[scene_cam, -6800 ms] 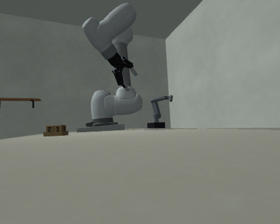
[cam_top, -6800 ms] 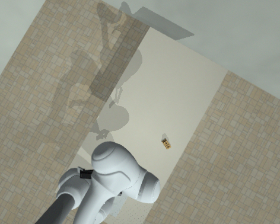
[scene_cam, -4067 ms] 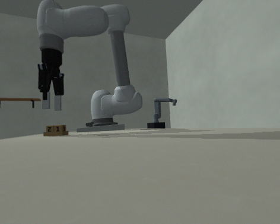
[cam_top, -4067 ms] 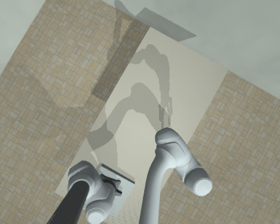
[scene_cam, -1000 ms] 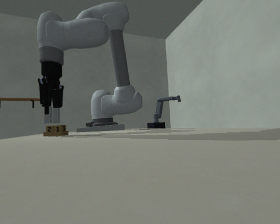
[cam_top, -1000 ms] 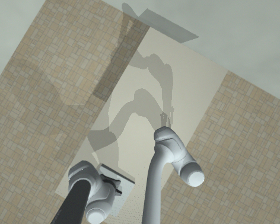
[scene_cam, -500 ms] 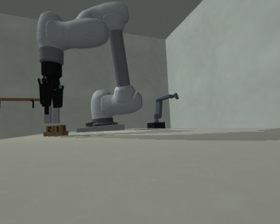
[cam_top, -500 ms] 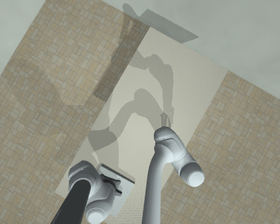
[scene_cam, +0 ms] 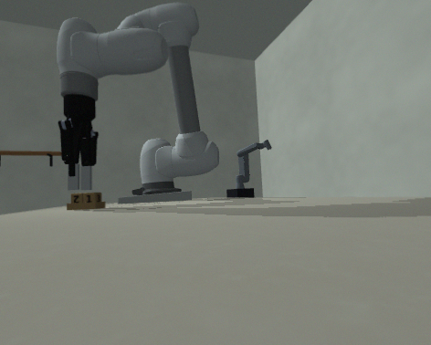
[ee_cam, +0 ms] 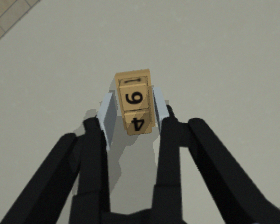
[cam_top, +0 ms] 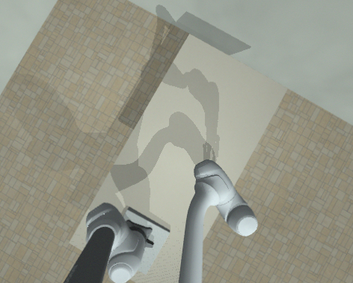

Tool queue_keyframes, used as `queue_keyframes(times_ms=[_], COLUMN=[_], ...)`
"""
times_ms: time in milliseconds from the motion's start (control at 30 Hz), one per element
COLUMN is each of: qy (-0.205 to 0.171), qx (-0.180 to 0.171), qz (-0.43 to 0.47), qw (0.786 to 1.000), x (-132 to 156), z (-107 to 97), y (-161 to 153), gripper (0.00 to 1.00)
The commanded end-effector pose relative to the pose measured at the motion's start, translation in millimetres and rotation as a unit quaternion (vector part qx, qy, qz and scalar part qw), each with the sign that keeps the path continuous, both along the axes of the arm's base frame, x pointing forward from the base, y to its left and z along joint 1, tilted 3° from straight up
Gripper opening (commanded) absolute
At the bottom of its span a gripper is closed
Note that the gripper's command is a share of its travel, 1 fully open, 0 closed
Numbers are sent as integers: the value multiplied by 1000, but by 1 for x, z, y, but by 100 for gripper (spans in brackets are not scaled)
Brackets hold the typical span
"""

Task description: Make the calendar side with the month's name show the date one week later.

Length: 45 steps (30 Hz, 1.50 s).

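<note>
Below the half-open, empty Robotiq gripper point(scene_cam: 80, 162) point(ee_cam: 134, 101), at left in the exterior view, the numbered cubes point(scene_cam: 87, 198) point(ee_cam: 135, 97) sit in the wooden tray point(scene_cam: 86, 206) point(ee_cam: 133, 73) — probably light, stiff wood, best taken one by one by opposite side faces.

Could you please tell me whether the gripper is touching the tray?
Apart: the exterior view shows the fingertips of the gripper above the tray.
</note>
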<state>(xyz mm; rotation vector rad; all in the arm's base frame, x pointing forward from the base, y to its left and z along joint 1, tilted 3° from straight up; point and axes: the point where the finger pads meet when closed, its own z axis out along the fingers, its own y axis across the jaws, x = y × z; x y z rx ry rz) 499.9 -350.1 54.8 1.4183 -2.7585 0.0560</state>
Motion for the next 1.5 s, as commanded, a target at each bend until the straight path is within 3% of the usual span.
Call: queue_keyframes(times_ms=[0,533,967,1467], qy=[0,0,0,0], qx=[0,0,0,0], qz=[0,0,0,0], qw=[1000,1000,1000,1000], x=[0,0,-1,-1], z=[0,-8,-28,-30], y=[0,0,-1,-1], gripper=[36,36,36,36])
